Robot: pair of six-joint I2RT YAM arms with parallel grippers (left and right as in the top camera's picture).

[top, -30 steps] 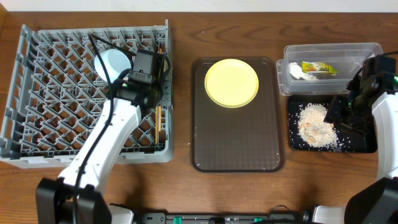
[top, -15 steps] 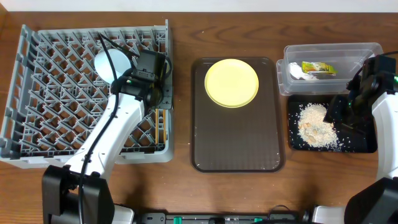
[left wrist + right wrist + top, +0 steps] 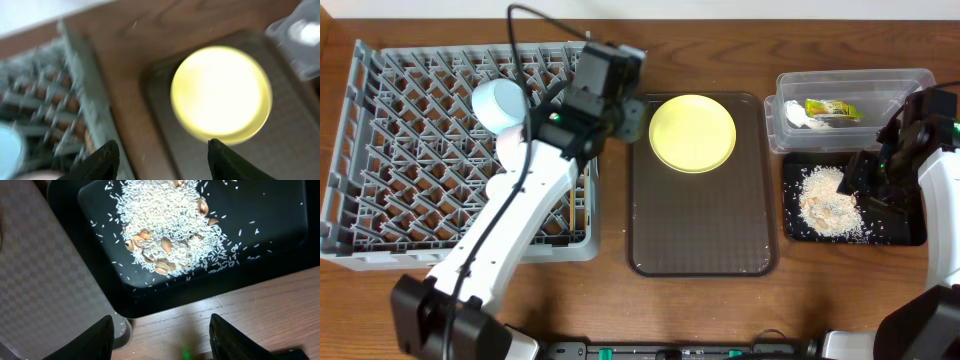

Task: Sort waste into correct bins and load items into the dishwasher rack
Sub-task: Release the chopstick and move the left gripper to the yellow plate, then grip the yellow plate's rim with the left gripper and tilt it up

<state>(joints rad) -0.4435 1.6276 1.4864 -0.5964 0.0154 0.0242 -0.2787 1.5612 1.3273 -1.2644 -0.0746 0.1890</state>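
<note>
The dishwasher rack fills the left side, with a light blue bowl lying in its back part. My left gripper hangs open and empty between the rack's right wall and the yellow plate. In the left wrist view the left gripper points at the plate. The clear tub holds a yellow-green wrapper and a white scrap. My right gripper is open and empty, above the black tray, where food scraps lie.
The plate lies on a large brown serving tray in the middle. The black tray sits just right of it, with the clear tub behind. Bare wooden table runs between rack and serving tray.
My left gripper opened, left the thin sticks in the rack, and swung right to the rack's edge near the yellow plate. The right arm stayed in place.
</note>
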